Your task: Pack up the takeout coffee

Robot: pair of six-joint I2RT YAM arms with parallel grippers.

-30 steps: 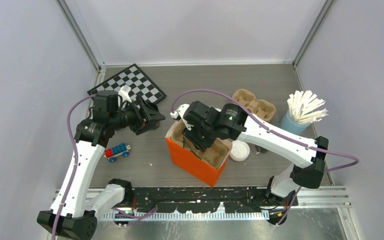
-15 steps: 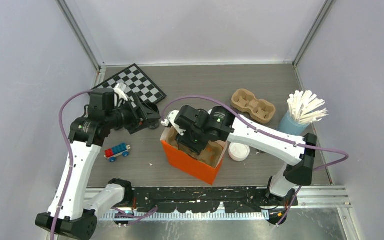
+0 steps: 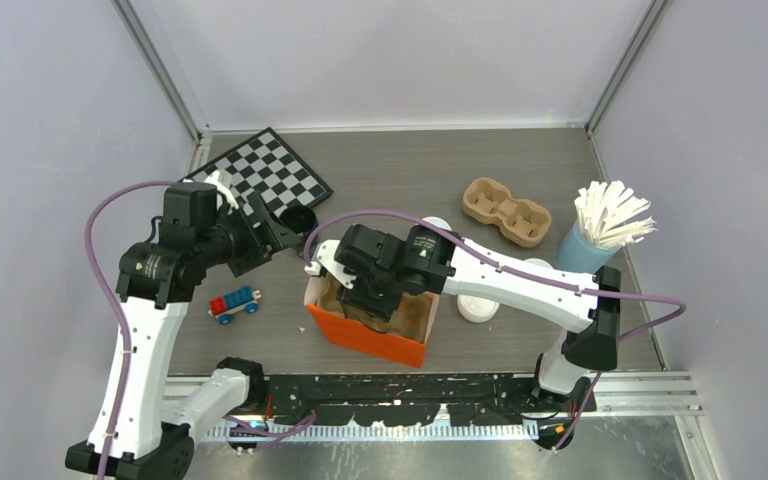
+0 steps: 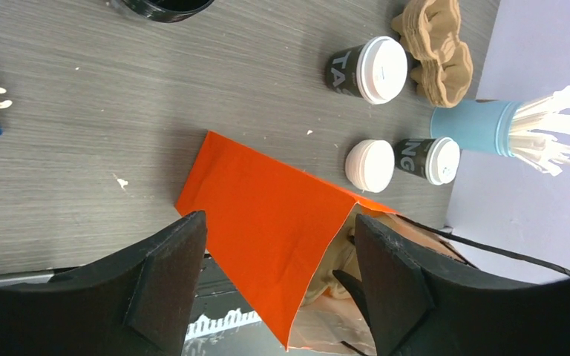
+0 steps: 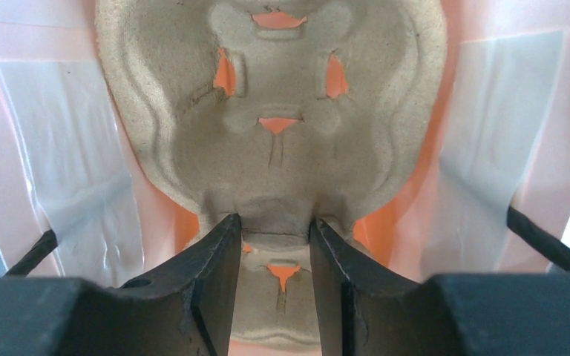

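An orange bag [image 3: 365, 331] stands open near the table's front, also seen in the left wrist view [image 4: 267, 215]. My right gripper [image 3: 372, 292] reaches down into it and is shut on the middle ridge of a brown pulp cup carrier [image 5: 271, 148] that lies inside the bag; the right wrist view shows the gripper [image 5: 273, 226] pinching that ridge. Two takeout coffees with white sip lids stand behind the bag [image 4: 375, 68] and to its right [image 4: 428, 159]. My left gripper [image 3: 263, 236] is open and empty, left of the bag and above the table; the left wrist view [image 4: 280, 224] shows its jaws apart.
A black lidless cup [image 3: 298, 218] sits by the left gripper. A loose white lid [image 3: 478, 305] lies right of the bag. A second pulp carrier [image 3: 507, 210], a blue cup of stirrers [image 3: 600, 228], a chessboard [image 3: 260, 172] and a toy brick car [image 3: 235, 302] stand around.
The right gripper has moved left and nearer with the carrier, and the bag has shifted with it. The left arm has drawn back to the left, uncovering the black cup.
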